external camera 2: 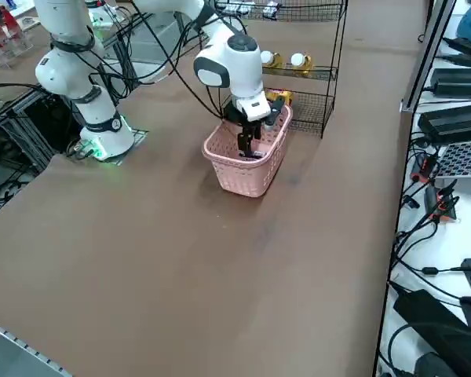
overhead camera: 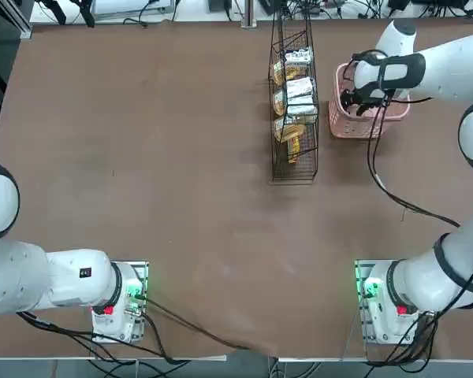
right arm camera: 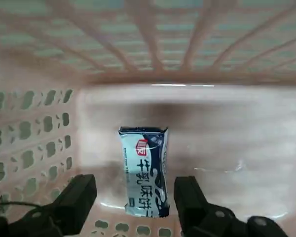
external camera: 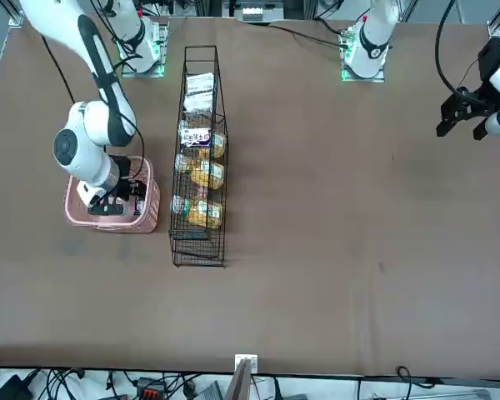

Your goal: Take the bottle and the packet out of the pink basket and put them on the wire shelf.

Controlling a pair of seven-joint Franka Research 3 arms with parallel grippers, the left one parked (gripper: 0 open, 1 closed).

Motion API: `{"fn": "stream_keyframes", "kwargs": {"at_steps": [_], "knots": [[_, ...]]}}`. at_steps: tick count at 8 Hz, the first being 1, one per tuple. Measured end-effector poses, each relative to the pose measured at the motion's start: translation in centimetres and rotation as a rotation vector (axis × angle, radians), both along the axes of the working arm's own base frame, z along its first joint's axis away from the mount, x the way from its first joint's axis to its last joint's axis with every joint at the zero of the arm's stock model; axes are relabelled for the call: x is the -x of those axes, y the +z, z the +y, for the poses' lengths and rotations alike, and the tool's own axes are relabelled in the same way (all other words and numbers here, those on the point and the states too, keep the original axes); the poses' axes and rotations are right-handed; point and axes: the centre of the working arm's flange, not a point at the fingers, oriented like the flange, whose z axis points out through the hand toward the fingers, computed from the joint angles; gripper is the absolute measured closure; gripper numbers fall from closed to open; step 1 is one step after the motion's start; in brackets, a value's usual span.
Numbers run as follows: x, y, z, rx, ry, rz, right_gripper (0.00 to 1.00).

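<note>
The right claw [right arm camera: 133, 200] is lowered inside the pink basket [external camera 2: 237, 170], its fingers spread on both sides of the packet [right arm camera: 143, 172], which lies flat on the basket floor and is not yet pinched. No bottle is visible in the basket in the wrist view. On the wire shelf [overhead camera: 292, 102], just left of the basket on the desk [overhead camera: 158, 157], bottles and packets already lie, so probably the bottle is done and only this packet remains.

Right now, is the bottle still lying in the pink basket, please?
No, the wrist view shows only the packet on the pink basket floor.
</note>
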Motion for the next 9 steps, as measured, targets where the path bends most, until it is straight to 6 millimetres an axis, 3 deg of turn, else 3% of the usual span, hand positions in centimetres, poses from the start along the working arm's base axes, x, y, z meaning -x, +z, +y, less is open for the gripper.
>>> {"fn": "stream_keyframes", "kwargs": {"at_steps": [9], "knots": [[0.9,-2.9,-0.1,0.013,0.002,-0.006,0.04]]}}
